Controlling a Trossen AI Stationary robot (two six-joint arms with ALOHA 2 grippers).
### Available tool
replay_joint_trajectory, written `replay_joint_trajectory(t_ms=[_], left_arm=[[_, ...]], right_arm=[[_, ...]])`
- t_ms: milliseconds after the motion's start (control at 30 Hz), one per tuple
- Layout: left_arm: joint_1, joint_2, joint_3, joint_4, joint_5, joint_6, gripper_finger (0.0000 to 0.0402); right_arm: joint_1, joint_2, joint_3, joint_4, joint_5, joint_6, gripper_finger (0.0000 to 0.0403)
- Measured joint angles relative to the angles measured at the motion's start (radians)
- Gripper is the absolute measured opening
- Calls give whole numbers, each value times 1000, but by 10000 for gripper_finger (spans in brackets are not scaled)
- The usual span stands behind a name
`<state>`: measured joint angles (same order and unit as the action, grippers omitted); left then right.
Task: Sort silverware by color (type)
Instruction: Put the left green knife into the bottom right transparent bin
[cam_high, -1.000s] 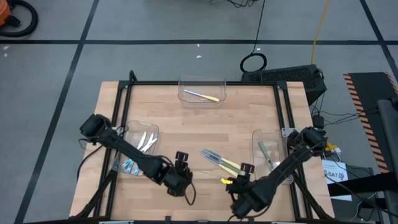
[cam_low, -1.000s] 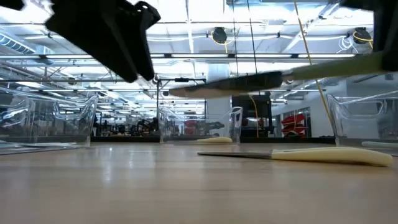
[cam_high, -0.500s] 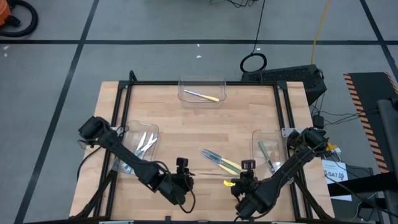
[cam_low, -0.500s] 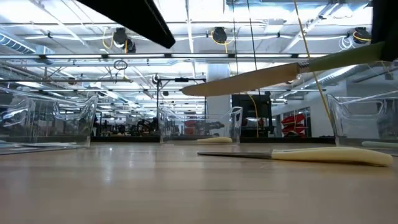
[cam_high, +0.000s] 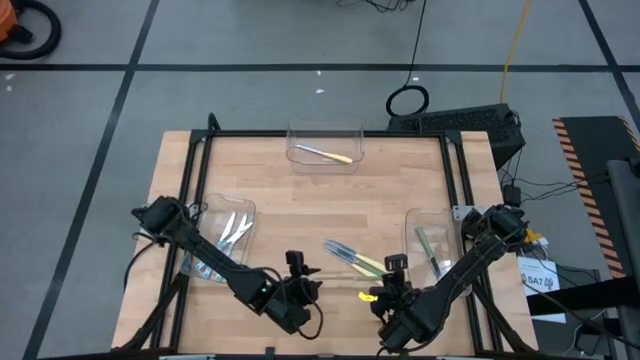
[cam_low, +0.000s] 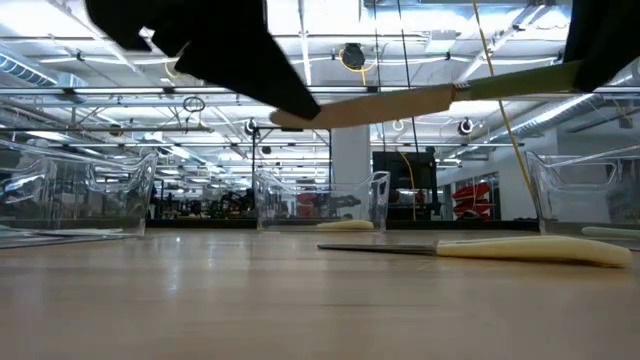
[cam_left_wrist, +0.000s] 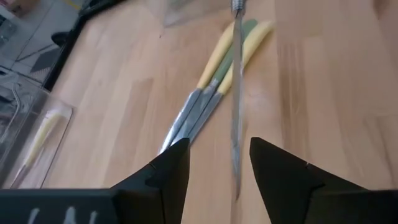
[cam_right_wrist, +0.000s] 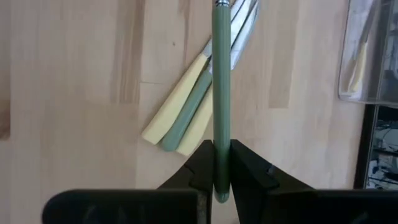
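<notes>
My right gripper (cam_right_wrist: 221, 149) is shut on a green-handled knife (cam_low: 400, 103), which hangs roughly level above the table with its silver blade (cam_left_wrist: 236, 93) toward my left gripper (cam_high: 312, 285). That gripper is open, and its two fingers (cam_left_wrist: 174, 168) stand on either side of the blade's tip without touching it. Three utensils (cam_high: 350, 258), two with yellow handles and one with a green handle, lie flat on the table in a loose bunch just beyond both grippers. My right gripper pinches the knife's green handle (cam_right_wrist: 221, 124) between its two fingers, close to the handle's free end. The handle runs on out from between the fingers in the direction they point. The knife is lifted clear of the table, about level, its blade toward the table's left.
There are three clear bins. One at the far edge (cam_high: 325, 150) holds a yellow-handled utensil. One at the left (cam_high: 225, 235) holds several utensils. One at the right (cam_high: 432, 250) holds a green-handled one. Bare wood lies between the bins.
My left gripper has swung toward the table's right, turning as it went, until its open fingers flank the blade's tip. My right gripper has rolled at the wrist, turning the knife about its length. The blade's tip now stands a little higher.
</notes>
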<state>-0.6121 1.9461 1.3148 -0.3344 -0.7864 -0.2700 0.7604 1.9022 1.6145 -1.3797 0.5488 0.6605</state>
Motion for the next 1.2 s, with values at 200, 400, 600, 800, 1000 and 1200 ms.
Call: replay_joint_trajectory(t_ms=[200, 400, 600, 800, 1000, 1200], left_arm=[[3, 0, 0, -3, -1, 28, 135], [13, 0, 0, -5, -2, 58, 56], [10, 0, 0, -17, 8, 86, 10], [-2, 0, 0, -75, -45, 93, 9], [-37, -3, 64, -386, -185, -49, 8], [-85, -6, 162, -730, -238, -252, 7]], right_arm=[[0, 0, 0, 5, 33, 21, 30], [0, -1, 0, 29, 33, 35, 28], [0, -1, 0, 56, 46, 62, 37], [0, -1, 0, 81, 60, 200, 60], [0, -1, 0, 63, 112, 583, 104], [2, -2, 0, 59, 215, 772, 133]])
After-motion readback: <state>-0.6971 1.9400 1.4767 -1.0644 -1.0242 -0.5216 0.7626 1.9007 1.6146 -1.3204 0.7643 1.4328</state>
